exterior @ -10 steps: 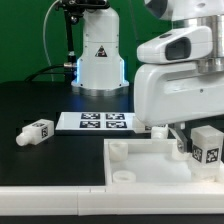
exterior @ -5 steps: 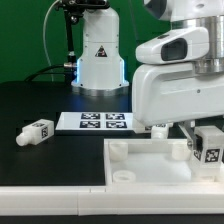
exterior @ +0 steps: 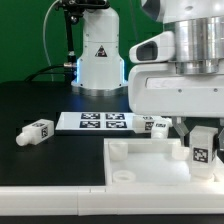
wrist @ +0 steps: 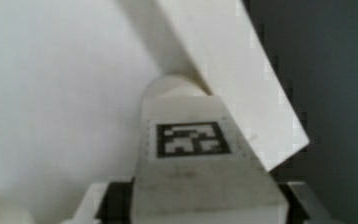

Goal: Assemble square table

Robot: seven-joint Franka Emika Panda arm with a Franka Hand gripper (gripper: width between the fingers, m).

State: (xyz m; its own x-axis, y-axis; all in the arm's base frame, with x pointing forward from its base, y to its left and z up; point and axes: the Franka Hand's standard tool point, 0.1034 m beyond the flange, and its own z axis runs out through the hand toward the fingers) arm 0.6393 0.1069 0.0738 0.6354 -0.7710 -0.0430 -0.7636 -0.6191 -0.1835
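Observation:
The square table's white tray-like top (exterior: 150, 160) lies at the front of the table, with a round socket near its front corner. My gripper (exterior: 201, 133) is shut on a chunky white leg (exterior: 203, 150), which stands tag forward in a corner socket of the top on the exterior view's right. In the wrist view the leg (wrist: 194, 150) fills the gap between my fingers (wrist: 108, 203), above the top's floor (wrist: 51, 100) and its raised wall (wrist: 229, 60). A second leg (exterior: 36, 131) lies on the black table at the exterior view's left. A third leg (exterior: 155, 125) sits just behind the top.
The marker board (exterior: 95, 121) lies flat behind the top. The arm's white base (exterior: 98, 55) stands at the back with cables beside it. A white rail (exterior: 50, 200) runs along the front edge.
The jaws have closed on the leg. The hand has since shifted slightly, the held leg now stands more upright, and the leg behind the top has come more fully into view.

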